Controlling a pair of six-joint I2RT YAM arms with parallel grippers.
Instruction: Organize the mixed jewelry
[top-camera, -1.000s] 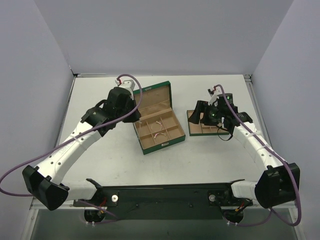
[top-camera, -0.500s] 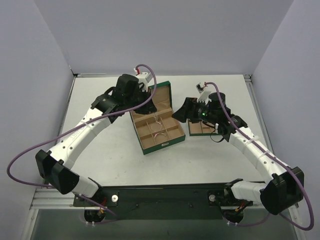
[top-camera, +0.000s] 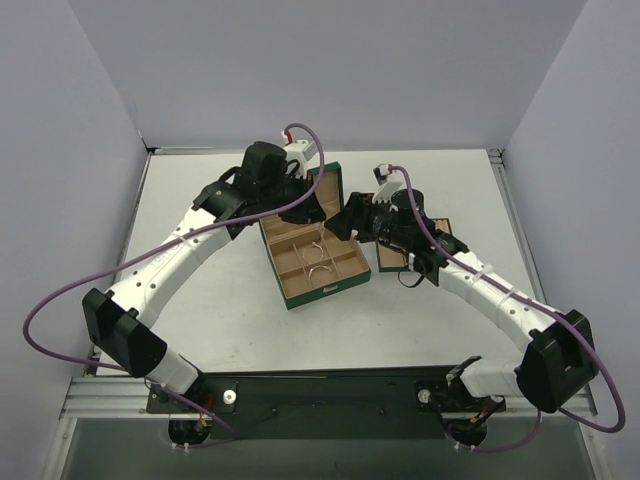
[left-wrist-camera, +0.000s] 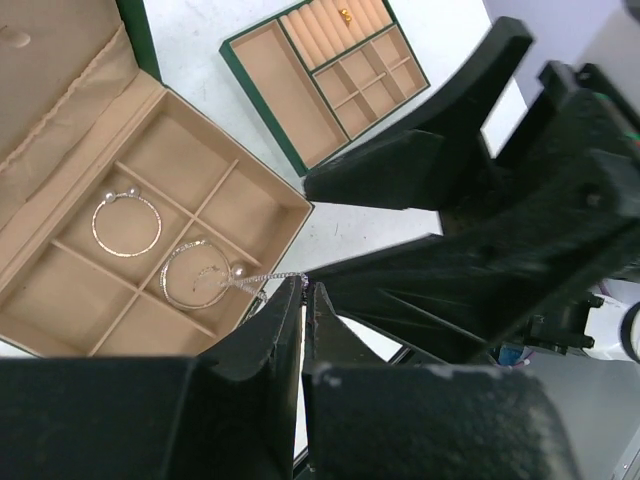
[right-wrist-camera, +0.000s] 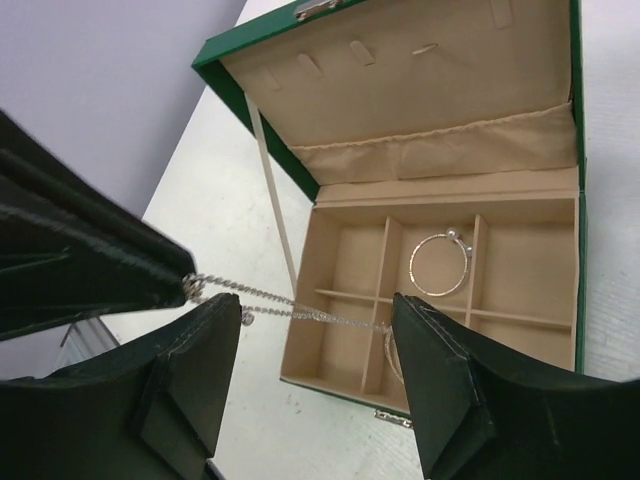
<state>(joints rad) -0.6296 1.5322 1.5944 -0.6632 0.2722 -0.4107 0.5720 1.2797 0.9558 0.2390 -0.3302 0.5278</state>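
My left gripper (left-wrist-camera: 305, 290) is shut on one end of the fine pale chain (left-wrist-camera: 262, 277) and holds it above the open green box (top-camera: 287, 283). The chain's other end reaches a front compartment holding a silvery bangle (left-wrist-camera: 198, 275). A second bangle (left-wrist-camera: 127, 222) lies in the neighbouring compartment. My right gripper (right-wrist-camera: 315, 310) is open, and the chain (right-wrist-camera: 300, 305) hangs just beyond its fingertips, close to the left gripper's fingertips (right-wrist-camera: 150, 270). In the top view the two grippers, left (top-camera: 318, 215) and right (top-camera: 345, 222), meet over the box. A tan-gold ring (left-wrist-camera: 345, 14) sits in the small tray's rolls.
The small green tray (left-wrist-camera: 255, 60) with ring rolls lies right of the box, partly under my right arm in the top view (top-camera: 385, 258). The box's lid (right-wrist-camera: 420, 90) stands open at the back. Grey walls bound the table on three sides.
My left gripper has moved right to above the box, with the chain hanging from it. My right gripper has moved left from the small tray to beside the left gripper.
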